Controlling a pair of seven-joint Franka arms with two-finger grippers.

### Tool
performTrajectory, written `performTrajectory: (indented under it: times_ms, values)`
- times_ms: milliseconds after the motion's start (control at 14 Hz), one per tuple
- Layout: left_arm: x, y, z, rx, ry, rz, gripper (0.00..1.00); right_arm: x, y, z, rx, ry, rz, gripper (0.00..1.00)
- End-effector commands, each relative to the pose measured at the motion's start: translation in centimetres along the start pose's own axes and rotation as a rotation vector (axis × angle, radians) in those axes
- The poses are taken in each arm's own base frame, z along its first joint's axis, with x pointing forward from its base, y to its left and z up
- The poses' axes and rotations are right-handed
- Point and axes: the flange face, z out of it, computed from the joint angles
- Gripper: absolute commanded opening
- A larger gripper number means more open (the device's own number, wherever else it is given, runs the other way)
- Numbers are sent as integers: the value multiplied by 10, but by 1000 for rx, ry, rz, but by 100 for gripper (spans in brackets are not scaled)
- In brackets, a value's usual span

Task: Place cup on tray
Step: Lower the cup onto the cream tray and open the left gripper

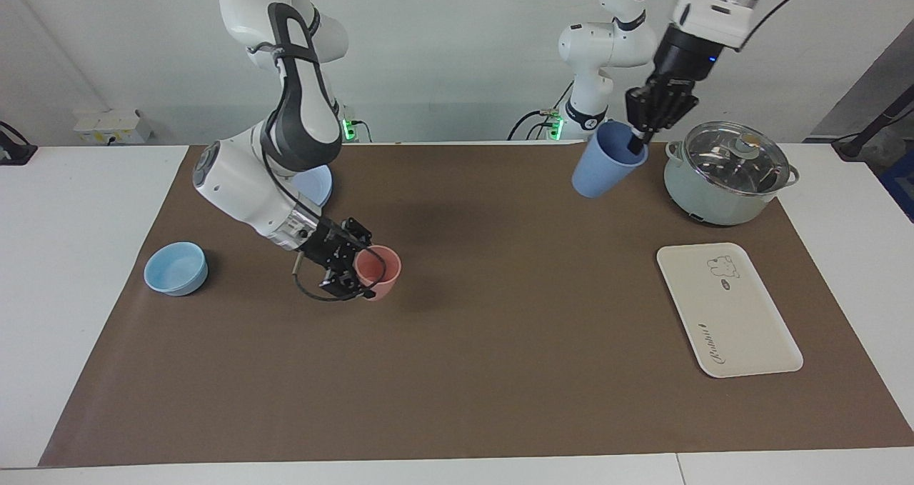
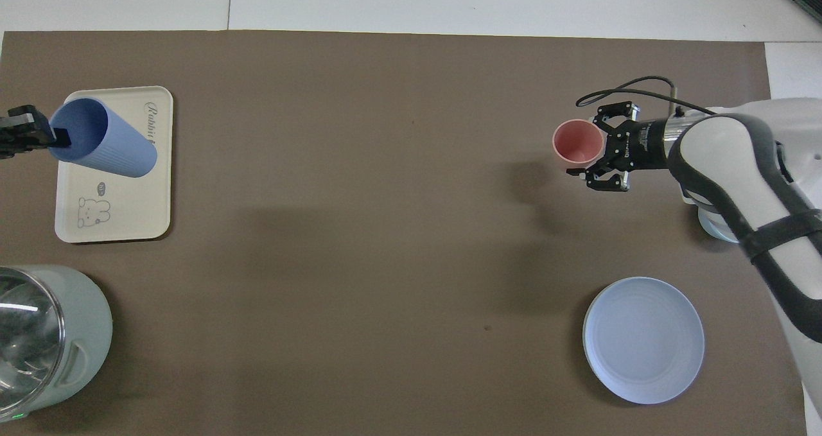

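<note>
The periwinkle-blue cup [image 1: 603, 162] hangs tilted, high in the air, held by its rim in my left gripper [image 1: 638, 142]. In the overhead view the cup [image 2: 106, 139] and the left gripper [image 2: 56, 135] cover the end of the cream-white tray [image 2: 115, 211] that lies farther from the robots. The tray [image 1: 728, 313] lies flat on the brown mat at the left arm's end of the table and has nothing on it. My right gripper [image 1: 355, 265] is above the mat, its jaws wide apart, holding an upright pink cup [image 1: 380, 271], which also shows in the overhead view [image 2: 577, 140].
A pale green pot with a glass lid [image 1: 728, 174] stands beside the tray, nearer to the robots. A round blue plate [image 2: 642, 340] and a light-blue bowl [image 1: 176, 268] sit at the right arm's end.
</note>
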Motion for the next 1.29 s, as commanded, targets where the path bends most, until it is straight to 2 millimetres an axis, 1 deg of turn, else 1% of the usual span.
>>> performTrajectory:
  times_ms: [0,71,143,214,357,429,500,571,643,714,786,857,929,1000,1071,1143,1214]
  values:
    - [22,-72,55,-33,10,21,0,45,-4,-21,36,-17,-1,0]
    - [31,-108,78,-65,27,37,0,62,-6,-24,47,-34,-14,0]
    - [35,-129,102,-70,27,68,0,78,-7,-23,60,-67,6,0]
    - [36,-144,114,-62,40,83,0,89,-8,-20,57,-89,-3,0]
    - [28,-153,133,-60,35,80,0,110,-7,-14,63,-164,9,0]
    - [22,-165,149,-61,33,89,0,113,-7,-10,67,-198,4,0]
    - [17,-181,158,-75,44,109,0,113,-6,-8,67,-212,-12,0]
    - [12,-189,172,-97,41,138,0,114,-5,-7,62,-219,-15,0]
    - [6,-192,180,-111,47,138,0,115,-4,-7,64,-228,-11,0]
    - [4,-189,184,-115,56,131,0,119,1,-5,77,-240,1,0]
    - [2,-187,187,-114,53,137,10,128,11,1,110,-255,59,0]
    - [1,-188,187,-115,51,136,89,134,15,2,156,-250,106,21]
    - [4,-190,183,-114,57,137,100,131,15,1,164,-244,103,40]
    - [8,-189,175,-114,68,142,100,130,15,0,167,-243,102,53]
    - [16,-177,155,-117,85,164,100,129,14,-2,174,-240,99,70]
    - [20,-164,131,-122,89,192,100,128,14,-3,176,-239,100,100]
    - [21,-153,112,-99,68,243,100,127,14,-4,178,-238,102,100]
